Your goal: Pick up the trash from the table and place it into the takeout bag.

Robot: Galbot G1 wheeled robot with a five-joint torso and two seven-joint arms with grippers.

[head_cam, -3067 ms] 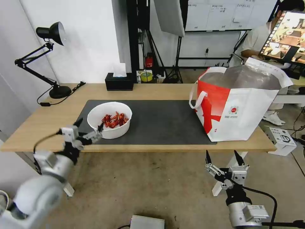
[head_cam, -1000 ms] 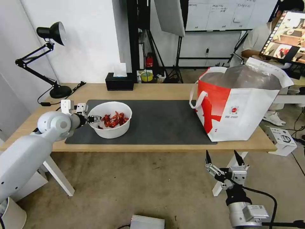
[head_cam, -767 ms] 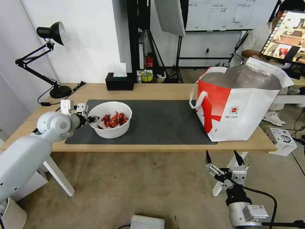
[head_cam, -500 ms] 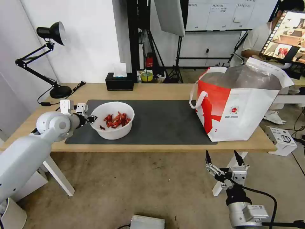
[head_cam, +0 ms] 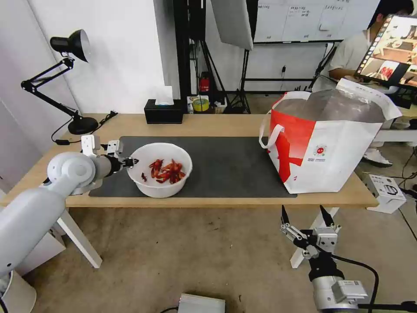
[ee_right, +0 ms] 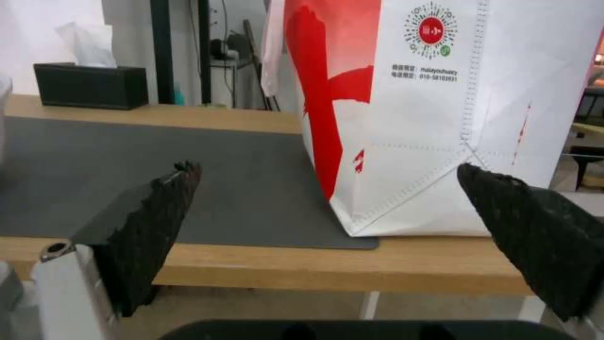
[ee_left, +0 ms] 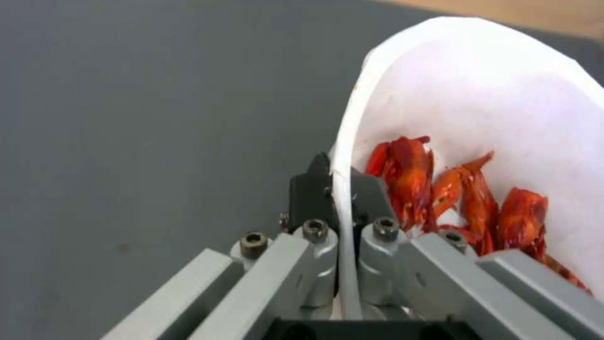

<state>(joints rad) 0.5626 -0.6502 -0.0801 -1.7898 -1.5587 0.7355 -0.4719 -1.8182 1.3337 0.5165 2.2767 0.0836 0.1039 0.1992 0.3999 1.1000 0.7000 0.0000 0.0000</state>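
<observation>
My left gripper (head_cam: 131, 162) fingers pinch the one bowl (head_cam: 160, 170) rim, shells inside, on the mat (head_cam: 226, 167). One takeout bag (head_cam: 323, 150) right, mat clear between. Lamp (head_cam: 65, 82), tissue box (head_cam: 163, 111) behind. Right gripper (head_cam: 307, 221) spread wide, in front of the table's near edge. Bowl possibly lifted.

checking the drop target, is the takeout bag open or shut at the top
Open. In the head view the takeout bag stands upright on the table, its mouth spread wide with silver lining showing.
</observation>
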